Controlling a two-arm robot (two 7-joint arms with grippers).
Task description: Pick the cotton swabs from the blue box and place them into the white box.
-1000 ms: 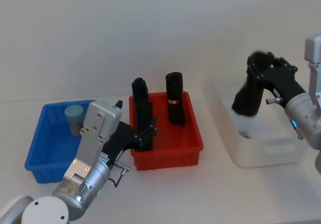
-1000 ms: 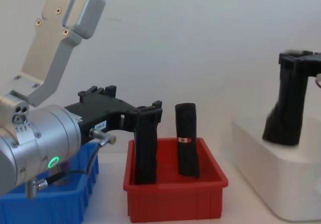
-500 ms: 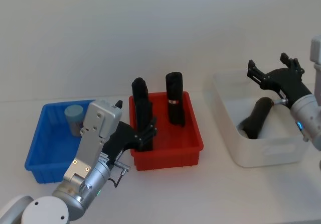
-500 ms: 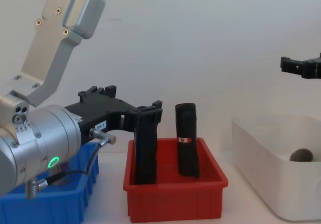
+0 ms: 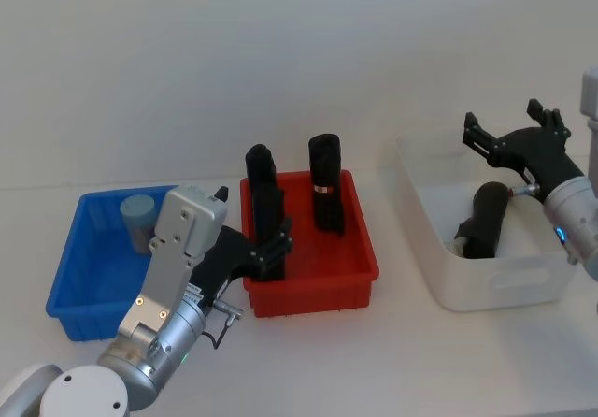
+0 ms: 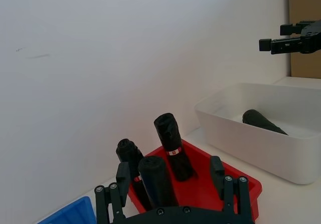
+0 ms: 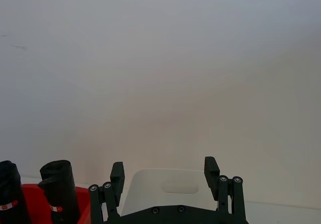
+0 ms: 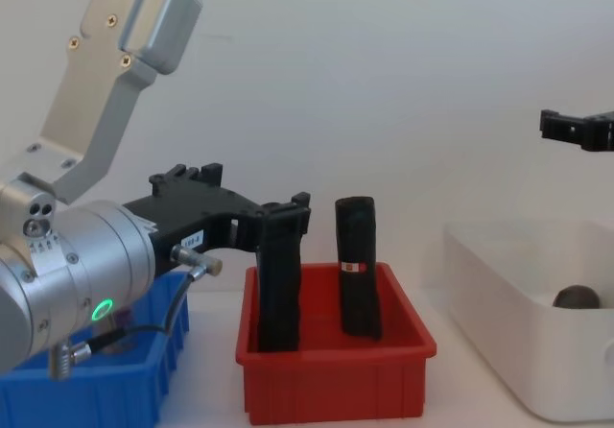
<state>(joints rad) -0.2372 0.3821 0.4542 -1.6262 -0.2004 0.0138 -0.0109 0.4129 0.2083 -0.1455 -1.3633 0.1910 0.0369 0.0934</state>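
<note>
A jar of cotton swabs (image 5: 138,219) with a pale teal lid stands in the far corner of the blue box (image 5: 65,277) at the table's left. My left gripper (image 5: 271,249) is open at the front-left of the red bin, its fingers (image 6: 119,176) wide on either side of a black roll. The white box (image 5: 495,277) sits at the right. My right gripper (image 5: 509,125) hovers open and empty above it. A black roll (image 5: 486,221) lies tilted inside the white box.
The red bin (image 5: 313,291) stands between the two boxes and holds three upright black rolls (image 5: 324,193). A pale wall rises just behind the table. Bare tabletop lies in front of all the bins.
One second ago my right gripper held the black roll above the white box. It has since opened, and the roll dropped and settled in the box. The left arm has not moved.
</note>
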